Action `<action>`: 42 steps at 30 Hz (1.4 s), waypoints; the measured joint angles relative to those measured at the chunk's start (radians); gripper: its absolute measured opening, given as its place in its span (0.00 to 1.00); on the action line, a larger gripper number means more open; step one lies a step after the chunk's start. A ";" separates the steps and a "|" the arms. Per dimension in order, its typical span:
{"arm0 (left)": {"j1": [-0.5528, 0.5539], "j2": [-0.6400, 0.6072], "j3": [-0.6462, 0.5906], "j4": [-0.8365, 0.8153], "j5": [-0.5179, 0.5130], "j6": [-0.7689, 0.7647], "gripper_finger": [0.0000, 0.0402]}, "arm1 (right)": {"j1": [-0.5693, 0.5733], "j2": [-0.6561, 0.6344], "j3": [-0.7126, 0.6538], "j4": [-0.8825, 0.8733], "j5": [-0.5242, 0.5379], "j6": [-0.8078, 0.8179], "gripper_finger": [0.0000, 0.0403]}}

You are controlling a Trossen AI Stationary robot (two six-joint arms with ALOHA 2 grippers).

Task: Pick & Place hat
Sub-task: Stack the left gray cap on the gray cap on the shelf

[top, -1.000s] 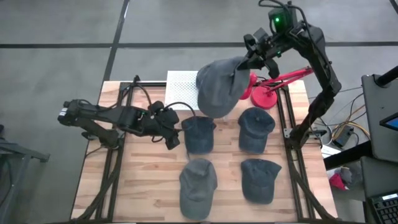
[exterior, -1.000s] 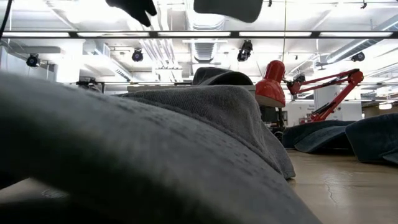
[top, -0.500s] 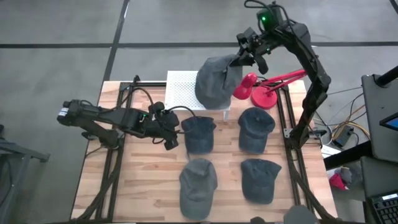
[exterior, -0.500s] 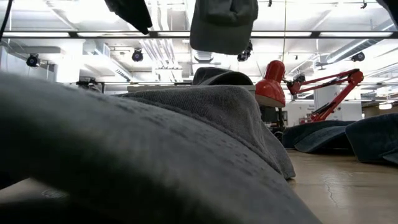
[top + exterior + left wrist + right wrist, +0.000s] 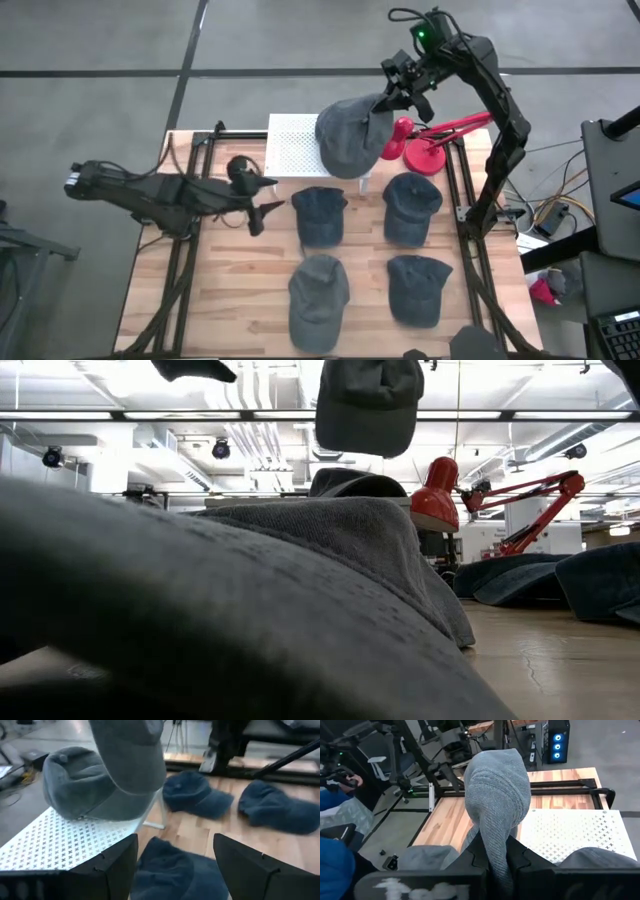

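Grey hat (image 5: 352, 137): soft matt cloth, ribbed knit weave. Caps (image 5: 412, 207) on surface: matt dark blue cloth, one grey. Surface (image 5: 245, 280): pale wood planks, smooth. White tray (image 5: 292, 146): perforated matt sheet. Red lamp (image 5: 432, 145): glossy paint. Right hand (image 5: 392, 97): matt black.

The left gripper (image 5: 262, 207) has drawn back from the caps; the hanging grey hat (image 5: 352, 137) swung slightly
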State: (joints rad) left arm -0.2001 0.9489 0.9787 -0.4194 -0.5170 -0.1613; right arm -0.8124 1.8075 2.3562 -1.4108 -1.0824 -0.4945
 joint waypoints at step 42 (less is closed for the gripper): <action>0.000 -0.183 -0.268 0.184 0.049 -0.139 0.65 | -0.111 0.219 0.000 0.048 -0.015 -0.069 0.02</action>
State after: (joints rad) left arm -0.1999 0.7662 0.7109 -0.2356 -0.4675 -0.3002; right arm -0.9237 2.0262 2.3562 -1.3632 -1.0977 -0.5633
